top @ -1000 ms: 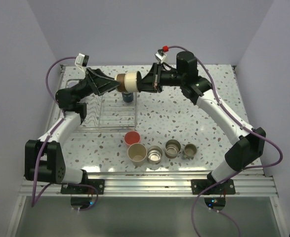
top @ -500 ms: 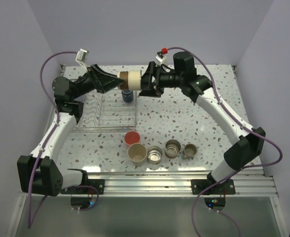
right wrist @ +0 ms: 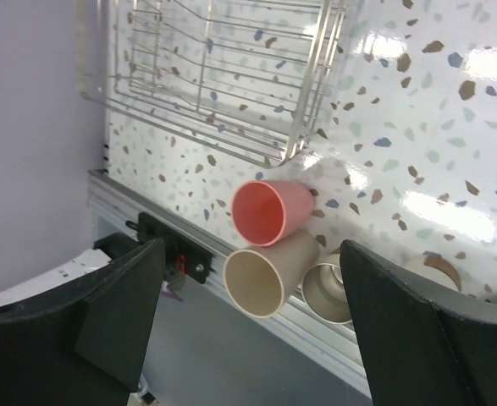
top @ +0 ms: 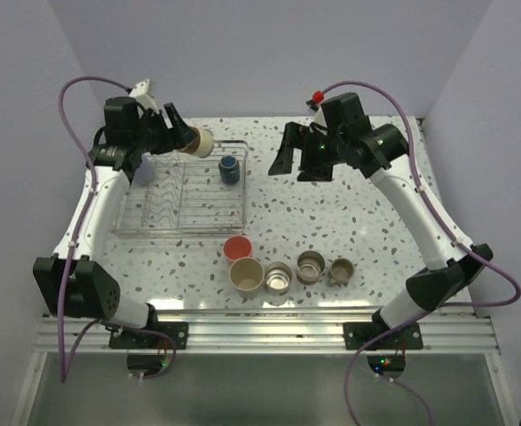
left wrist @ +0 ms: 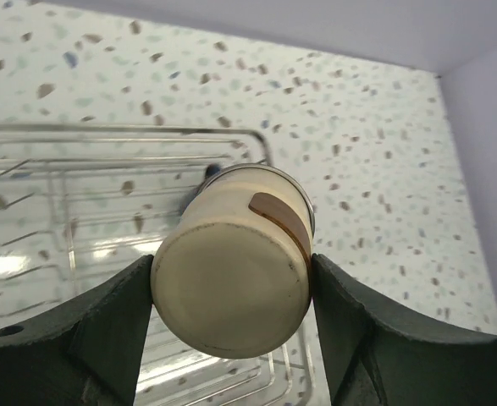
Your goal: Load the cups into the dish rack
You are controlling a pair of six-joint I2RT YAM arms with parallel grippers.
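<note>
My left gripper (top: pixel 187 138) is shut on the olive-tan mug (top: pixel 201 142), holding it on its side in the air above the far edge of the dish rack (top: pixel 185 213). In the left wrist view the mug (left wrist: pixel 231 271) shows its base, pinched between both fingers (left wrist: pixel 104 321), with the rack (left wrist: pixel 79 211) below. A dark mug (top: pixel 229 169) stands inside the rack. My right gripper (top: pixel 288 167) hangs open and empty over the table, right of the rack. A pink-red cup (top: pixel 237 248), a beige cup (top: pixel 247 275) and three steel cups (top: pixel 279 280) (top: pixel 311 264) (top: pixel 341 271) stand near the front.
A pale lavender shape (top: pixel 145 169) sits at the rack's left end under my left arm. The right wrist view looks down past open fingers (right wrist: pixel 104 313) at the pink-red cup (right wrist: pixel 269 211), the beige cup (right wrist: pixel 269 275), a steel cup (right wrist: pixel 328 292) and the rack corner (right wrist: pixel 307 127).
The right gripper opened, let go of the olive-tan mug and drew back to the right. The left arm carried the mug leftward over the rack's far side.
</note>
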